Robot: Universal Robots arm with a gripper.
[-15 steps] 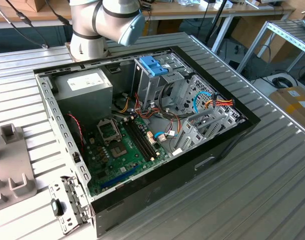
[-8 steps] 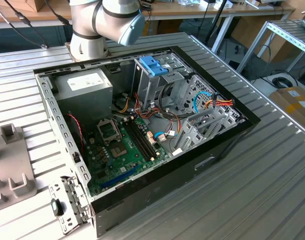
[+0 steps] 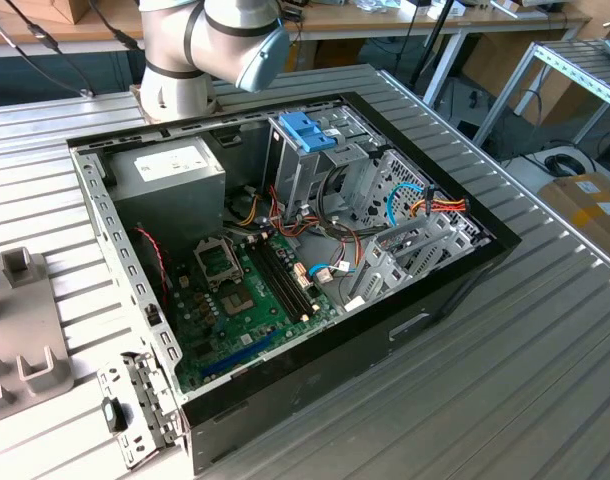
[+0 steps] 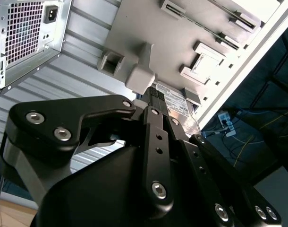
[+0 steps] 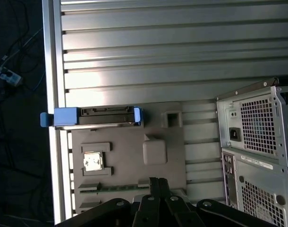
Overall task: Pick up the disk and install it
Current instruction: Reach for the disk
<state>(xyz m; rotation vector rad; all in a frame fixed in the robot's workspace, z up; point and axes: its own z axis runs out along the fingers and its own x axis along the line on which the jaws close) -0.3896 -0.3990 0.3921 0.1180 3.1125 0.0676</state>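
I'm seeing the disk (image 5: 92,117) standing on edge in the grey fixture plate (image 5: 125,156), right at the bench (image 5: 158,47) edge. Claw (image 5: 157,182) is hovering over the plate, fingers pressed together, gripping nothing. PC case (image 5: 257,142) is sitting beside.

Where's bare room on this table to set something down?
The table is bare on the exterior view's right of the case, and beside the disk, away from the tray. The tray and case interior are crowded.
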